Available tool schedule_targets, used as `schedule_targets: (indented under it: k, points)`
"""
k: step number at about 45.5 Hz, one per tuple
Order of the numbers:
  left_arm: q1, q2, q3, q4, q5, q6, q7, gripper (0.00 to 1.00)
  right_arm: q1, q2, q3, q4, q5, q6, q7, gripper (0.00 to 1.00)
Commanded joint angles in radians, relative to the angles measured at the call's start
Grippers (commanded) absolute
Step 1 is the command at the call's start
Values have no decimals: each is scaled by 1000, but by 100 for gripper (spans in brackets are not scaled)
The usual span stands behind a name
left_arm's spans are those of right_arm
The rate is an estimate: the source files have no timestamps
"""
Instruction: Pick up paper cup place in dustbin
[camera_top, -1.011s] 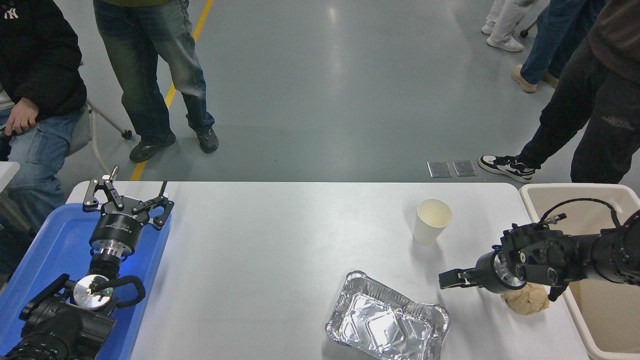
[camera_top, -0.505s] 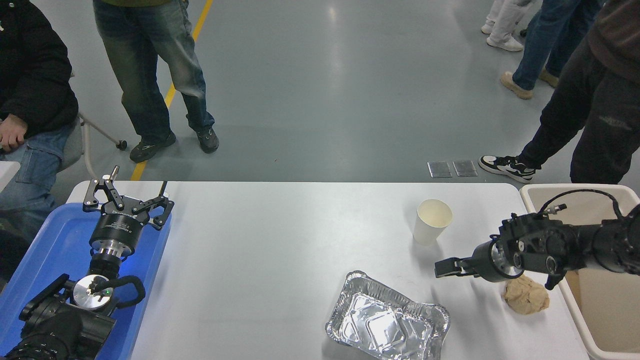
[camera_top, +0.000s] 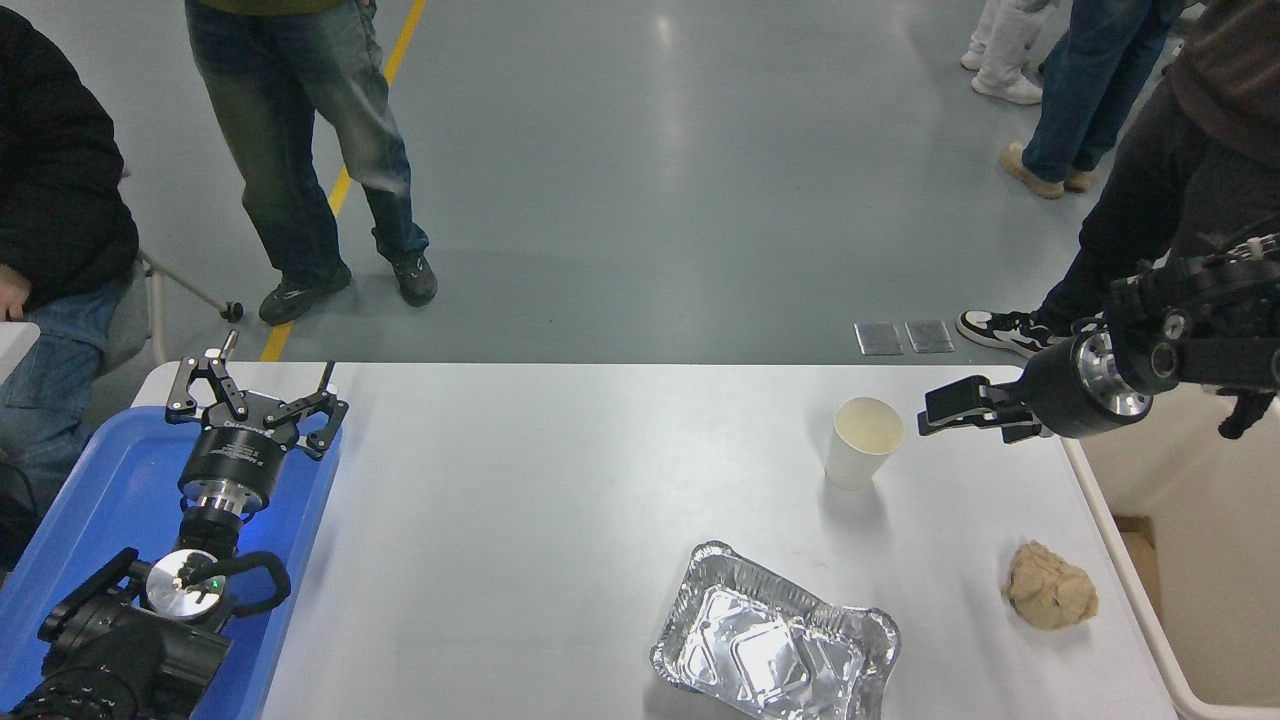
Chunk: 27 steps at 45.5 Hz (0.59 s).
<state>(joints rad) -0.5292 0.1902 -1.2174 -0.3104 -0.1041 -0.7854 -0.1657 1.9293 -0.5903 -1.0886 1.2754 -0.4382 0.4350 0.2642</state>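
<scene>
The paper cup (camera_top: 862, 443), white with a cream inside, stands upright on the white table at the right of its far half. My right gripper (camera_top: 938, 410) hangs in the air well above the cup's rim and to its right, pointing mostly down, open and empty, not touching it. The beige dustbin (camera_top: 1205, 600) stands against the table's right edge, partly hidden behind my right arm. My left gripper (camera_top: 255, 392) is parked open over the blue tray at the lower left.
A crumpled tan paper ball (camera_top: 1050, 586) lies near the table's right edge. A silver foil tray (camera_top: 775, 645) sits at the front, right of centre. A blue tray (camera_top: 80, 520) is at the left. Several people stand beyond the far side.
My right gripper has risen from low over the table near the paper ball and moved away from me, now well above the cup's rim. The cup has not moved.
</scene>
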Motion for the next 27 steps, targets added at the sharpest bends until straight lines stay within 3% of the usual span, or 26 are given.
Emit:
schedule_targets:
  k: [1,13,27]
  points:
    - [0,0,1,-1,0,0,2,99,250,32,-56,116,58,83,-8,100]
    - [0,0,1,-1,0,0,0,99,327,132,-7,145,180,251,-5,100]
    - [0,0,-1,1,-2,0,0,99,373,69,-27,268,184,350,3,100]
